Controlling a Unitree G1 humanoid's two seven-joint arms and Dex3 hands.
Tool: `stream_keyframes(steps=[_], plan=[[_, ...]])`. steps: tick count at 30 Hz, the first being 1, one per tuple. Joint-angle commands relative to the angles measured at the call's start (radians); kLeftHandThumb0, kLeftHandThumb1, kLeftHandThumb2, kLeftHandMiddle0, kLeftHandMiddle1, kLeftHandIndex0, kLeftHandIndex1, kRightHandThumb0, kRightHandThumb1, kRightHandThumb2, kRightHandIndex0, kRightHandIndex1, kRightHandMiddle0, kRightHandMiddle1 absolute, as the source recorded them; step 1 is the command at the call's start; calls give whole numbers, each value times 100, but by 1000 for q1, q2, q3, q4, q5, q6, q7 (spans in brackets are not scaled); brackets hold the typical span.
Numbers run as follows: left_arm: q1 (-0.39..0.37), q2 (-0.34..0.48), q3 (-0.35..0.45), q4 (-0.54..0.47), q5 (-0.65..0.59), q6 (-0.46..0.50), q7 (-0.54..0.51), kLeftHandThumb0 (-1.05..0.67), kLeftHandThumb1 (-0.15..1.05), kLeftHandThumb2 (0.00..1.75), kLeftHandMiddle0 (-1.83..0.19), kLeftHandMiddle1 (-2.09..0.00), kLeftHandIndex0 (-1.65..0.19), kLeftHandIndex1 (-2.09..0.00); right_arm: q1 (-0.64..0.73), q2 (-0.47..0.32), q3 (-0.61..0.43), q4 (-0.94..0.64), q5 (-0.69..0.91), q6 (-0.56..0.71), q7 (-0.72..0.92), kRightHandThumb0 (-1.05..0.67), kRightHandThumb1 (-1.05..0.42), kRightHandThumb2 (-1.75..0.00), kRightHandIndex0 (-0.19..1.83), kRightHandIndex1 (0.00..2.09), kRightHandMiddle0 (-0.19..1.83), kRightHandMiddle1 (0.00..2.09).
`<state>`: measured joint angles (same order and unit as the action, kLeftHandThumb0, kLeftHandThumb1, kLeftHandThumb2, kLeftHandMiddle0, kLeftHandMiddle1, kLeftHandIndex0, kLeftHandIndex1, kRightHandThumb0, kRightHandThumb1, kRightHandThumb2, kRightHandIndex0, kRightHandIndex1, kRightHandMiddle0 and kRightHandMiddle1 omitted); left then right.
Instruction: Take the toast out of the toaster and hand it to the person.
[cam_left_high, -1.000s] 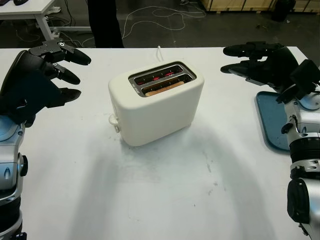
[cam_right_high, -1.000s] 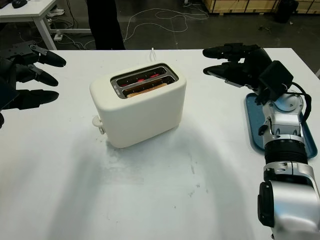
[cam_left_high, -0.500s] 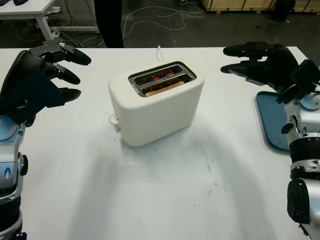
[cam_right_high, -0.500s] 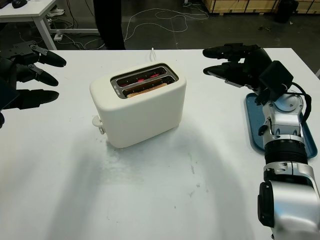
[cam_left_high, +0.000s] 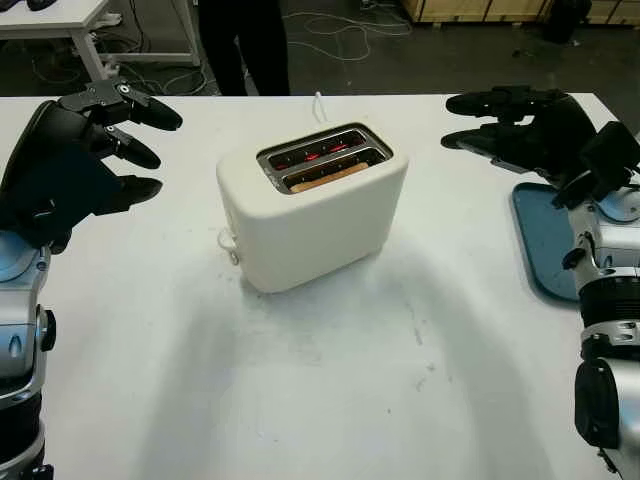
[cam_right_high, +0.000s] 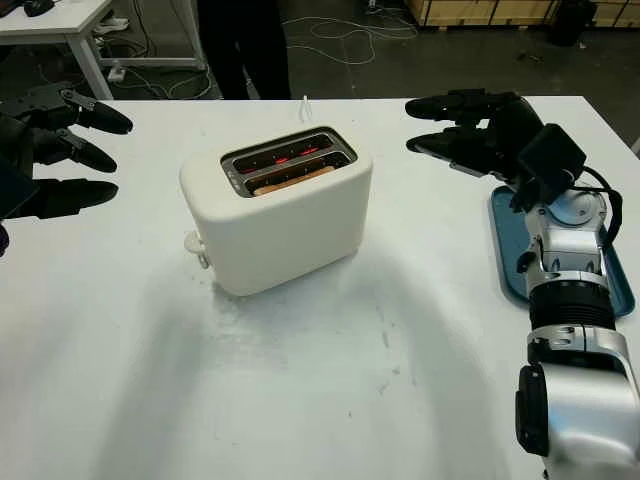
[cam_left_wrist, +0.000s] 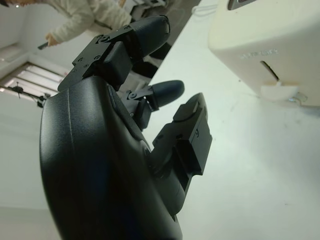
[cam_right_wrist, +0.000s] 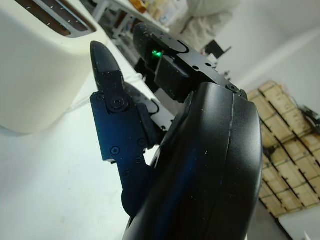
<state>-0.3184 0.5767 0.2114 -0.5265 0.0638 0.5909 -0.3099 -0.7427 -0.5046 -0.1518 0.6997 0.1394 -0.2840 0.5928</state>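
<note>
**Toast sits in the slot, both hands wait wide of the toaster**

At the centre of the flat white desk (cam_left_high: 320, 400) stands the cream, round-cornered plastic toaster (cam_left_high: 312, 205), matte and smooth, turned at an angle. Its two long slots face up: the far one glows red inside, and the near one carries the thin brown slice of toast (cam_left_high: 330, 177), its edge just below the metal rim. A small cream lever knob (cam_left_high: 227, 241) sticks out low on the end that faces the left hand. A white cord (cam_left_high: 319, 103) runs from the back of the toaster toward the desk's far edge.

The left hand (cam_left_high: 75, 160), a glossy black shell with three jointed fingers, hangs open above the desk's left side, well apart from the toaster and holding nothing. The right hand (cam_left_high: 525, 130), the same black build, is open too, over the desk's right side with its fingers pointing toward the toaster, also well apart. Beneath the right forearm lies a flat blue tray with rounded corners (cam_left_high: 545, 240).

Beyond the far edge, a person's dark trouser legs (cam_left_high: 245, 45) stand on the grey floor among loose cables.
</note>
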Motion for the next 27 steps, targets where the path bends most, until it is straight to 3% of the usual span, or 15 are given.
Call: stream_keyframes(steps=[1,27], plan=[[0,-3,-1,-7,-3,6,4,51,92,15,-49,-130,-48,-98,4,5,-5,-5,10,-1,2,-41,-86,0,105,0,92,1],[-8,14,0,0,0,10,-6,53,92,13,-49,-129,-49,-98,14,5,-2,-17,3,8,-14,-42,-86,0,102,0,91,0]])
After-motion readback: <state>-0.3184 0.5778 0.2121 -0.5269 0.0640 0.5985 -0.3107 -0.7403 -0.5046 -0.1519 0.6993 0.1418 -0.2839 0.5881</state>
